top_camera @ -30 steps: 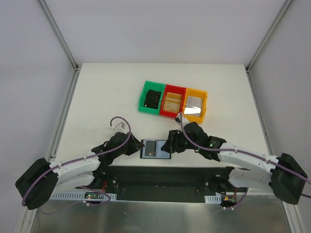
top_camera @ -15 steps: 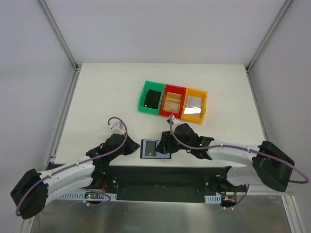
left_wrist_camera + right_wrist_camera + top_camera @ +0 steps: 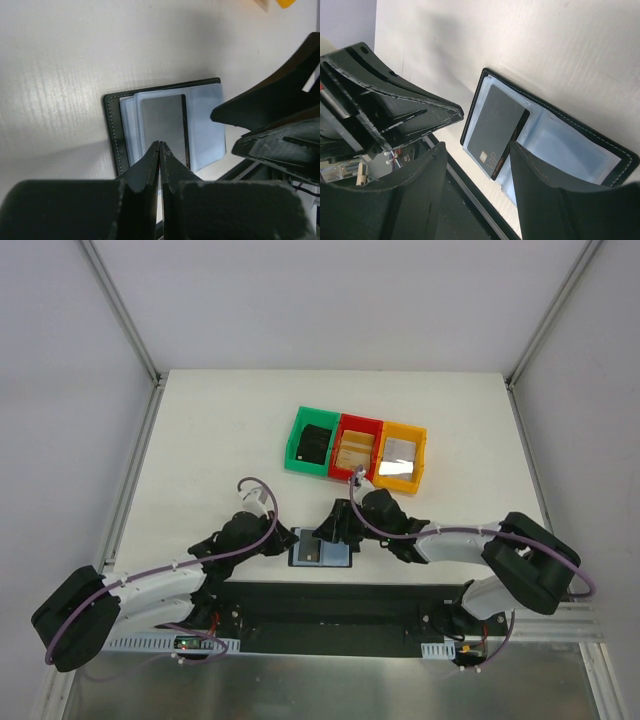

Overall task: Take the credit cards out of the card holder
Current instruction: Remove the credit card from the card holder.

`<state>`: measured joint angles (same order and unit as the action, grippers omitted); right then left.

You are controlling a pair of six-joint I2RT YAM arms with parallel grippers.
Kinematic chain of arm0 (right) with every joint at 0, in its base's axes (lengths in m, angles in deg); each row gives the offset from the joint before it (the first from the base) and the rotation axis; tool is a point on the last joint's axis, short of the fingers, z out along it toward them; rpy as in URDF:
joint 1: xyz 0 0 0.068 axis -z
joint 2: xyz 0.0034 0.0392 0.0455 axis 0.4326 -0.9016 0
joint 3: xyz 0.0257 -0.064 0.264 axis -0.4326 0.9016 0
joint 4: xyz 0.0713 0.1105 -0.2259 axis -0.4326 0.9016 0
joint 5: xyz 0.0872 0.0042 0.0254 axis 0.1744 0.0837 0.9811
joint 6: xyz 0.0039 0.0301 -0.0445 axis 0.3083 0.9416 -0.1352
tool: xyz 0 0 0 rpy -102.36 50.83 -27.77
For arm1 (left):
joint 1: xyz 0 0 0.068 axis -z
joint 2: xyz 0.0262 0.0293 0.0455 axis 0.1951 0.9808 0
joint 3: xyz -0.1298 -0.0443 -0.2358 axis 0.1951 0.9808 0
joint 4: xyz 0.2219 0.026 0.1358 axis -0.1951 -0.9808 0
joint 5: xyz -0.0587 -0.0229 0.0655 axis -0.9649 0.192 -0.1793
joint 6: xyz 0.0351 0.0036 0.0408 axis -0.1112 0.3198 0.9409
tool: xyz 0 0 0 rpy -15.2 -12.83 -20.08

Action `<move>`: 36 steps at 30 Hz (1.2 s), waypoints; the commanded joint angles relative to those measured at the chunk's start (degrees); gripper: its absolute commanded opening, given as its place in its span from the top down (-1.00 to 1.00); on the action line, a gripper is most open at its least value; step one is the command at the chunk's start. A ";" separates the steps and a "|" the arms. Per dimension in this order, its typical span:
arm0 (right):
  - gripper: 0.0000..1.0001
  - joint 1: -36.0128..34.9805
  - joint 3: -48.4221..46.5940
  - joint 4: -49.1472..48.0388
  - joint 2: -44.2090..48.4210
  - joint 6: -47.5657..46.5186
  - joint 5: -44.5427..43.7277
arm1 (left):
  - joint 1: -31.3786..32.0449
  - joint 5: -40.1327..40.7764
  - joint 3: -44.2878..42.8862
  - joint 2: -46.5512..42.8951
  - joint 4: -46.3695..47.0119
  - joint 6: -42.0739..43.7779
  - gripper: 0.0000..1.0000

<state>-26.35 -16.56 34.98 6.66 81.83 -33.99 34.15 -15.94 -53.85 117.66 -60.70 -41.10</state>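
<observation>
At the near edge of the worktop (image 3: 220, 440), just ahead of the arm bases, the card holder (image 3: 320, 548) lies flat and open, its pale blue sleeves facing up and a dark card (image 3: 162, 120) sitting in one of them. The left gripper (image 3: 159, 146) reaches in from the left with its jaws pressed fully together, the tips in the air by the holder's left edge, short of the card. The card's edge is not caught between them. The right gripper (image 3: 477, 150) hovers over the holder's other side with its jaws moderately apart, holding nothing. The two grippers stand very close together. If the left tips only slide over the smooth card, a pull would likely come away empty. If they do catch it, friction in the sleeve could drag the unpinned holder along, and it has little room before the worktop's edge. A small sideways move could also knock one gripper against the other. Well beyond, the green bin (image 3: 312, 443), red bin (image 3: 356, 448) and yellow bin (image 3: 402, 455) sit side by side.
</observation>
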 commanded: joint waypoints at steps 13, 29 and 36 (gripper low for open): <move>-0.11 0.22 -0.34 -10.08 -8.33 3.29 5.08 | 0.47 -3.24 1.10 8.29 9.50 0.80 1.00; -0.04 0.31 1.07 -11.40 -10.18 4.09 5.17 | 0.47 -2.71 2.86 11.28 11.26 -0.26 1.00; -0.05 0.22 2.04 -11.84 -10.53 4.52 5.08 | 0.47 -1.92 4.00 11.37 11.53 -0.60 1.00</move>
<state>-26.18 -15.42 25.83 -3.41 85.59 -29.75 34.15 -18.45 -51.64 128.17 -47.30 -41.58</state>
